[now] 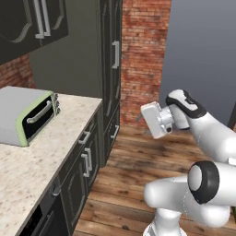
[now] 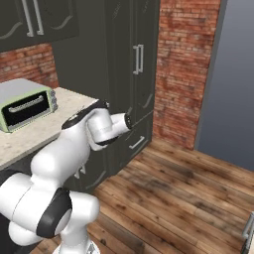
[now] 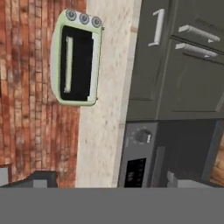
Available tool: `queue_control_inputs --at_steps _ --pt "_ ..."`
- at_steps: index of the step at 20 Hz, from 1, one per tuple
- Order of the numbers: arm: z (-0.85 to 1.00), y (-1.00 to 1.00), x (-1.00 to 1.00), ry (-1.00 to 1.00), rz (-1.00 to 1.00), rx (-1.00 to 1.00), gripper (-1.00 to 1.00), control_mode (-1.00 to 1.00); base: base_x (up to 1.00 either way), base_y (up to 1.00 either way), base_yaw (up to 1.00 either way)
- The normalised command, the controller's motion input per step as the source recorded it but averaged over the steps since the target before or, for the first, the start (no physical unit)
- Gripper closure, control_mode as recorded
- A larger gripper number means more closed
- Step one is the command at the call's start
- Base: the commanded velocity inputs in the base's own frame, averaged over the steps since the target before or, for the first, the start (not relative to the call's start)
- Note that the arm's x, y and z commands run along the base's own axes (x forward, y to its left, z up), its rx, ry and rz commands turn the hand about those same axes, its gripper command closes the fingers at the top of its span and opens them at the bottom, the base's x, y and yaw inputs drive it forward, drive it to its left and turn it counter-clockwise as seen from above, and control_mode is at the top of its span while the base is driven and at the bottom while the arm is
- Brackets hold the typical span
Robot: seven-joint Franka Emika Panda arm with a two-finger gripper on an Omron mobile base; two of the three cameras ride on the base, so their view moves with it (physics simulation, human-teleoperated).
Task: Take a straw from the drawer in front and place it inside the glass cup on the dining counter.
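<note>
The drawer [image 1: 87, 132] sits shut under the stone worktop, dark grey-green with a silver bar handle. It appears rolled on its side in the hand view, as the drawer [image 3: 151, 37] at the top. My gripper [image 1: 148, 120] hangs in mid-air over the wooden floor, to the right of the cabinets and well apart from them, pointing at them. Its two dark fingertips [image 3: 41, 178] stand wide apart with nothing between them, so the gripper [image 3: 109, 179] is open. From the right base view only the wrist [image 2: 126, 122] shows against the tall cabinet. The straw, the glass cup and the dining counter are out of view.
A green toaster oven [image 1: 27, 115] stands on the brick-backed counter [image 1: 41, 156]. Below are cabinet doors with vertical handles [image 1: 86, 163] and an appliance with a knob [image 3: 142, 136]. A tall dark cabinet [image 1: 110, 69] stands behind, a brick wall [image 1: 140, 50] beside it. Wooden floor [image 2: 188, 198] lies to the right.
</note>
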Motion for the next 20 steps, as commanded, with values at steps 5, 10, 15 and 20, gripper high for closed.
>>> queue_control_inputs --at_steps 5,10,15,20 --pt "-0.44 0.4 0.12 0.0 0.0 0.15 -1.0 -1.0 0.0 0.0 0.0" --pt "-0.31 0.4 0.04 0.0 0.0 0.08 -1.0 -1.0 0.0 0.0 0.0" --pt "-0.21 0.37 0.0 -0.02 0.0 0.06 -1.0 -1.0 0.0 0.0 0.0" --pt "-0.26 0.34 0.25 -0.03 -0.01 0.05 -1.0 -1.0 0.0 0.0 0.0"
